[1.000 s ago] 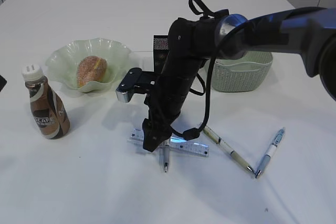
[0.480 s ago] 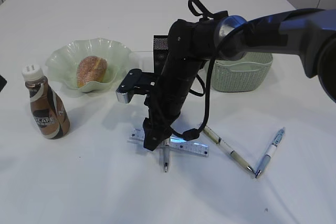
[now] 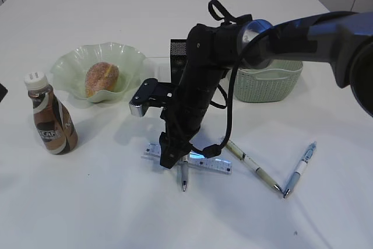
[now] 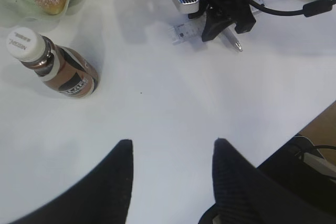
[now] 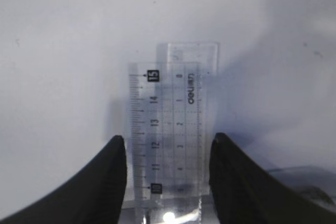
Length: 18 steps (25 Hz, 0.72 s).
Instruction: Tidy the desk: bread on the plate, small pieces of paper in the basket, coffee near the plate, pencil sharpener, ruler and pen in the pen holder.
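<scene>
Ruler [image 5: 170,129] btwn right end effector [image 5: 168,174] fingers.

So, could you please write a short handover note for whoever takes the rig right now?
Right gripper: open, fingers either side of the clear ruler, which lies across a pen; not gripped yet.
Left gripper: open, empty, above bare table near the coffee bottle.
Done: bread sits on the green plate; the coffee stands close to the plate.
Left: ruler, the pen under the right arm, and two more pens into the black holder beside the basket. No paper scraps or sharpener visible.
</scene>
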{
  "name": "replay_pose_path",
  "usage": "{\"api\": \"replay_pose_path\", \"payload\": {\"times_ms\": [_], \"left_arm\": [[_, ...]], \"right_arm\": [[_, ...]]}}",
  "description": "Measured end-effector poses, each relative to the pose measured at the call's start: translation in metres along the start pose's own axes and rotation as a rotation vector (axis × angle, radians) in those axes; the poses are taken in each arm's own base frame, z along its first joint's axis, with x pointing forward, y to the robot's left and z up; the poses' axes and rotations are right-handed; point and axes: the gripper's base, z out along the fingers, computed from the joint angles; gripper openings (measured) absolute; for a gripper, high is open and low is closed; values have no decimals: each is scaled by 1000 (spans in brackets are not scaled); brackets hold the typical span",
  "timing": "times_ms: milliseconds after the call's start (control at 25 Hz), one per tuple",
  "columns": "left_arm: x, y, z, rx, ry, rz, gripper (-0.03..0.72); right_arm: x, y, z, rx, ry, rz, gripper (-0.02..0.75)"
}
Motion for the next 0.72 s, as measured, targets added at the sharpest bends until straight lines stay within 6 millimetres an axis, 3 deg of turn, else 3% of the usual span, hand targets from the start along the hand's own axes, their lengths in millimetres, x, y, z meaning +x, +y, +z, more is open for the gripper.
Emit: {"api": "replay_pose_path", "payload": {"times_ms": [120,200,720], "left_arm": [[0,0,0,0,0,0,341],[0,0,0,0,0,0,341],[0,0,0,0,0,0,341]], "right_arm": [[0,0,1,-1,1,0,396],[1,1,1,-13,9,0,315],[-5,2,-6,-38,-15,6,304]]}}
